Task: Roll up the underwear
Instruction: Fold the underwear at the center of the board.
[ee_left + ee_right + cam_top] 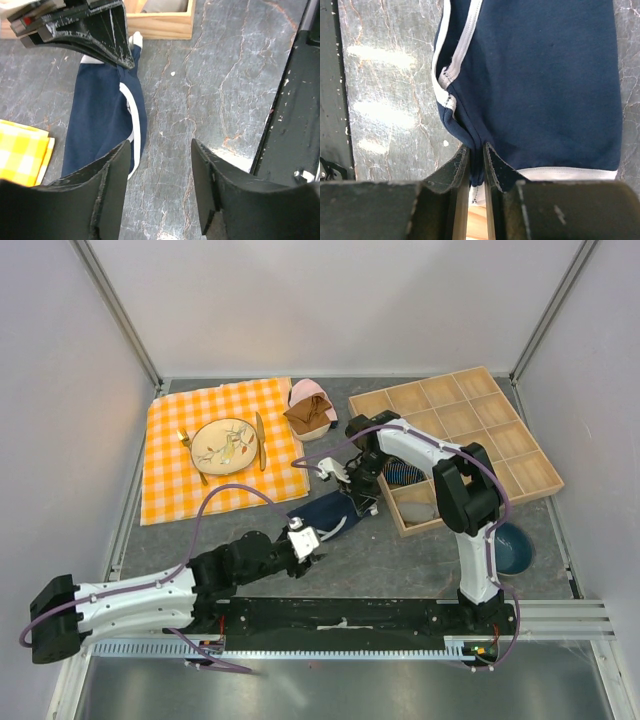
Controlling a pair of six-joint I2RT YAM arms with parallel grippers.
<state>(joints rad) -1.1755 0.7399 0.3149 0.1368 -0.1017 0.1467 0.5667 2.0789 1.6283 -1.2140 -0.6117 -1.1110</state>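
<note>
The underwear (325,512) is a navy cloth with white trim, lying stretched out flat on the grey table between the two arms. My right gripper (476,150) is shut on a pinched fold at the far end of the underwear (545,85), close to the wooden tray. In the left wrist view the right gripper (90,30) stands over that far end. My left gripper (160,145) is open at the near end, just right of the underwear (100,115), with the cloth's white-trimmed edge and bare table showing between its fingers. The top view shows the left gripper (305,545) beside the cloth's near corner.
A wooden compartment tray (470,430) stands at the back right with a striped rolled cloth (405,475) inside. Brown and pink garments (308,410) sit at the back. An orange checked cloth (170,480) bears a plate (226,445). A blue bowl (515,548) is at the right.
</note>
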